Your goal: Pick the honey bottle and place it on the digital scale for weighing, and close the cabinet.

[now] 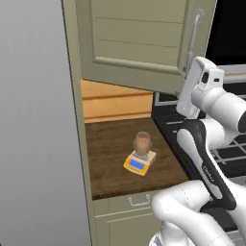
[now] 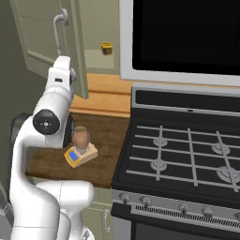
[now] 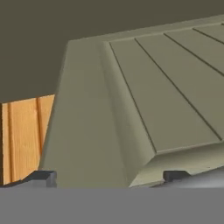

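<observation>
Olive-beige, the cabinet (image 1: 139, 41) hangs above the dark wooden bench (image 1: 115, 158), its panelled door swung open. The white arm reaches up from below, its hand raised against the door's lower edge by the curved grey handle (image 1: 193, 33); its jaws (image 3: 109, 177) stand wide apart, tips just at the door panel, holding nothing. Below the cabinet, the digital scale (image 1: 140, 162) sits on the bench with the honey bottle (image 1: 142, 144) upright on its platform.
</observation>
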Robot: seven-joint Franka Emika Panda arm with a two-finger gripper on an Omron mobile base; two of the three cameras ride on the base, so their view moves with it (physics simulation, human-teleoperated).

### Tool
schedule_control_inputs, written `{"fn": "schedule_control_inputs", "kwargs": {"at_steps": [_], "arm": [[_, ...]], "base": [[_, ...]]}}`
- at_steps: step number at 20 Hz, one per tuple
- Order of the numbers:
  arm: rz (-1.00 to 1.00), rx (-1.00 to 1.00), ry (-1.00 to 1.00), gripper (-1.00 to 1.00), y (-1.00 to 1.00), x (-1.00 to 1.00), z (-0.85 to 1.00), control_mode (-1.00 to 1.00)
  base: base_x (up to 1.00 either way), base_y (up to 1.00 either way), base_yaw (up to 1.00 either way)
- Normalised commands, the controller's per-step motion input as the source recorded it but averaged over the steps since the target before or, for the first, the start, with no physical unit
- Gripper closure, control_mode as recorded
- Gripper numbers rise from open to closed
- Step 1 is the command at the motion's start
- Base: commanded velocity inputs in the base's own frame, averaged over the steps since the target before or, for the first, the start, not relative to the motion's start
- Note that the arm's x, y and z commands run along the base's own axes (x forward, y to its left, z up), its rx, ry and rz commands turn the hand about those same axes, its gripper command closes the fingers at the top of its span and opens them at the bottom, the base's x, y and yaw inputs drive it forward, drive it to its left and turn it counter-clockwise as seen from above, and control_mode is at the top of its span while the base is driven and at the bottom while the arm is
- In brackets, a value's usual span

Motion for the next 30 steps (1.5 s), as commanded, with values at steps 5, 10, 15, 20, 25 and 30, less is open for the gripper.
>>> {"fn": "schedule_control_inputs", "kwargs": {"at_steps": [5,10,15,20,25,30], "arm": [[0.0,0.09,0.0,-1.0,-0.14,1.0,0.0,-1.0],[-0.02,0.05,0.0,-1.0,0.0,1.0,-0.05,-1.0],[-0.05,0.0,-0.01,-1.0,0.0,1.0,-0.07,-1.0],[-0.04,0.0,-0.01,-1.0,0.0,1.0,-0.02,-1.0],[-0.03,0.0,-0.05,-1.0,0.0,1.0,-0.03,-1.0],[0.0,0.0,-0.05,-1.0,0.0,0.87,-0.08,-1.0]], "base": [[0.0,0.0,0.0],[0.0,0.0,0.0],[0.0,0.0,0.0],[0.0,0.0,0.0],[0.0,0.0,0.0],[0.0,0.0,0.0]]}}
